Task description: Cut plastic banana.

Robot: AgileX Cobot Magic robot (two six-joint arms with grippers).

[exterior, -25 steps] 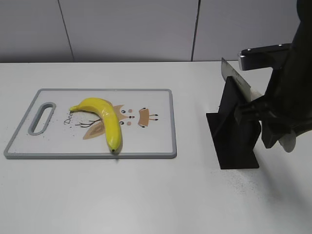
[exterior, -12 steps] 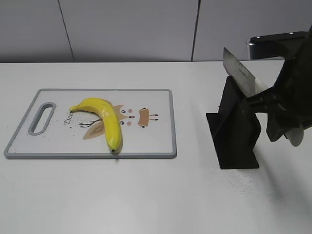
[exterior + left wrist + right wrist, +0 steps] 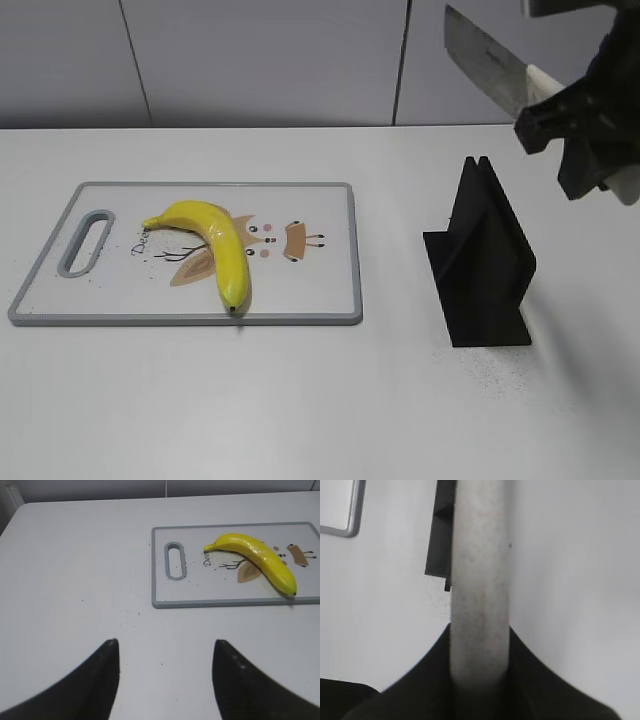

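The yellow plastic banana [image 3: 218, 249] lies on the white cutting board [image 3: 320, 290], curved, dark tip toward the front edge; it also shows in the left wrist view [image 3: 255, 557]. My right gripper [image 3: 560, 115] is shut on the pale handle of a knife [image 3: 485, 58], held high above the black knife stand [image 3: 485, 270], blade pointing up-left. In the right wrist view the handle [image 3: 480, 580] runs up between the jaws. My left gripper [image 3: 165, 645] is open and empty above bare table, well left of the board [image 3: 210, 597].
The black knife stand stands on the white table right of the board, and its edge shows in the right wrist view [image 3: 442, 535]. A grey panelled wall [image 3: 250, 60] runs behind the table. Small dark specks lie near the stand.
My right gripper has lifted the knife up out of the black stand and now holds it well above it. The banana, board and stand have not moved.
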